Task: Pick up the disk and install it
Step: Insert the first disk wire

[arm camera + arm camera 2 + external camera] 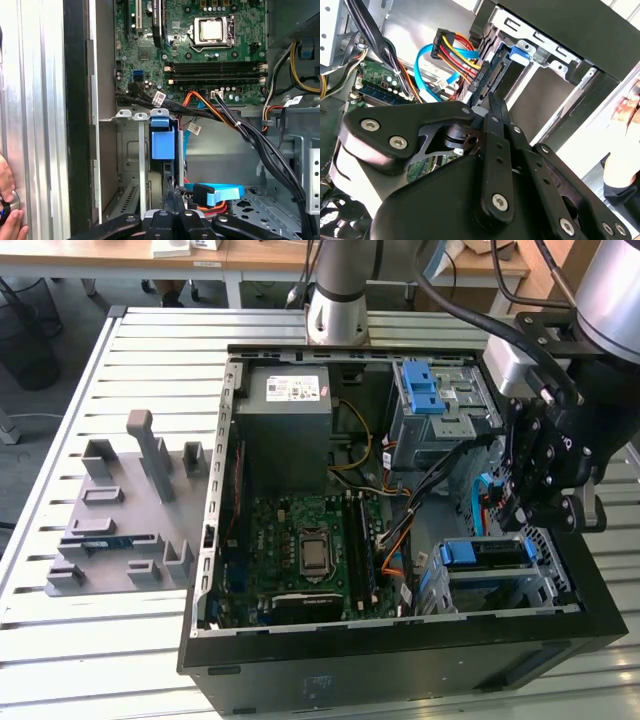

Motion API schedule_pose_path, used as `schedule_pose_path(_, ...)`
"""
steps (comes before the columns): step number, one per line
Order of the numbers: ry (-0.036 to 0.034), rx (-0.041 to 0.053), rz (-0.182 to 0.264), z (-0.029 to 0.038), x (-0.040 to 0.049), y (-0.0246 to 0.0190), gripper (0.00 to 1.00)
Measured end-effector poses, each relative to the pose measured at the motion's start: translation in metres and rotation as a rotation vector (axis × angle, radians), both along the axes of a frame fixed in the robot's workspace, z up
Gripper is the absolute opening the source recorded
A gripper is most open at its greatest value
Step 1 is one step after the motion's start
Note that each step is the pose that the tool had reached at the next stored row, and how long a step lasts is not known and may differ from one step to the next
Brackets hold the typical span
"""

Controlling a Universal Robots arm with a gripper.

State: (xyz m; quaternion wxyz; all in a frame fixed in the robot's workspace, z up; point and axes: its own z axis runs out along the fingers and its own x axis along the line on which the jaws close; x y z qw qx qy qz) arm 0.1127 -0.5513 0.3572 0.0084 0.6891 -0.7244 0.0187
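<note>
sitting in the grey sheet-metal drive cage (545,578) at the computer case's (300,665) corner on the exterior view's right, the disk (487,554) shows a narrow side upward. its long axis runs along the case's near wall, and its blue plastic tab (162,142) faces the green motherboard (300,540). the gripper (495,106) hangs just above the disk's other end, slim black fingertips pressed together with nothing between them, close to the red, yellow and orange wires (454,47); whether the tips touch anything i cannot tell. its linkages are matte black bars with silver screw heads. a flat blue cable (215,191) curls beside them (a person's hand (7,200) rests on the ribbed aluminium table (150,340) outside the case).
</note>
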Motion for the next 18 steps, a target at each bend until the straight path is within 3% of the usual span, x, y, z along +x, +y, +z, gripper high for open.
schedule_pose_path(4, -0.0028, 0.0, 0.0, 0.0013, 0.0009, 0.0035, 0.11)
schedule_pose_path(10, -0.0152, 0.0001, -0.004, 0.002, 0.001, 0.0117, 0.11)
schedule_pose_path(13, -0.0157, 0.0, -0.004, 0.002, 0.0009, 0.0152, 0.11)
schedule_pose_path(18, -0.0158, 0.0, -0.004, 0.0019, 0.0009, 0.0156, 0.11)
